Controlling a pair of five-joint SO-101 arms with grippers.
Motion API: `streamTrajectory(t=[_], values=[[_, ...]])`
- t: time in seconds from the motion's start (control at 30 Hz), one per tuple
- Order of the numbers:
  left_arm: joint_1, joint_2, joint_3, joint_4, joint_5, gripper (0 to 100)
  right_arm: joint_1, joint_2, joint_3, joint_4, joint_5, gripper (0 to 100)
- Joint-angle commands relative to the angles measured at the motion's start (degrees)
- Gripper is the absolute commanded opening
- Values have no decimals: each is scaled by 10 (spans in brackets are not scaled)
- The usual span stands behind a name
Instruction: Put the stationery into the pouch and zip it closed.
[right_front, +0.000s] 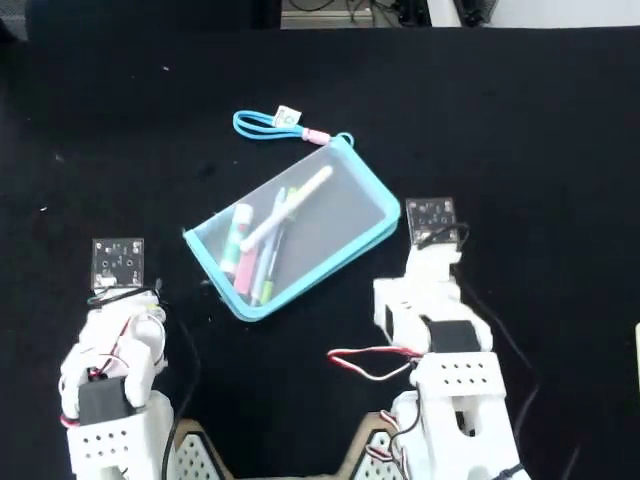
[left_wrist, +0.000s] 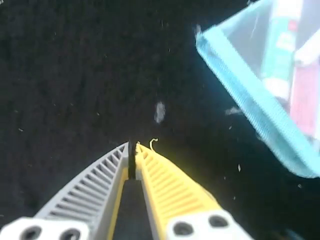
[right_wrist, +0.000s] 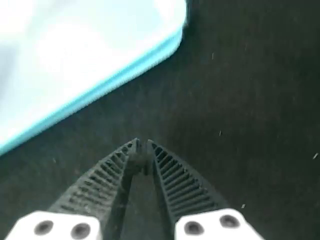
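Table: black cloth covers nearly the whole high view; a pale strip of floor with cables runs along the top edge of the frame.
Pouch: flat at the centre of the frame, tilted, with one long side running from lower left to upper right. It has a clear front and a teal border.
Stationery: lies inside the pouch toward its lower-left half. Pens are bundled lengthwise and a white marker is angled toward the upper right.
Strap: a teal loop on the cloth just past the pouch's upper corner, joined to it by a pink pull. Whether the zip is fully run I cannot tell.
Left arm: lower left of the frame, with a strip of cloth between it and the pouch's lower-left edge.
Left pincer: grey and yellow fingers pressed together, holding nothing. The pouch's teal corner lies ahead and apart from the tips.
Right arm: lower right of the frame, its wrist just beside the pouch's right corner.
Right pincer: dark fingers pressed together on nothing, over black cloth. The pouch's rounded edge is near but not touching.
Open room: black cloth runs wide across the upper left, the upper right and the right side of the frame.
Wires: a red and white loop hangs off the right arm toward the centre bottom.
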Motion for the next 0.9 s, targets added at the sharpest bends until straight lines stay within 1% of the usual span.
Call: streamTrajectory(t=[0.0, 0.17, 0.37, 0.87], values=[[-1, 0, 23, -1, 4, 33, 7, -11, 3, 1, -9, 11], [-5, 0, 60, 1, 4, 33, 5, -11, 37, -1, -4, 11], [-7, 2, 60, 31, 1, 33, 9, -11, 59, 3, -8, 11], [-5, 2, 60, 32, 4, 31, 9, -10, 67, 4, -8, 11]])
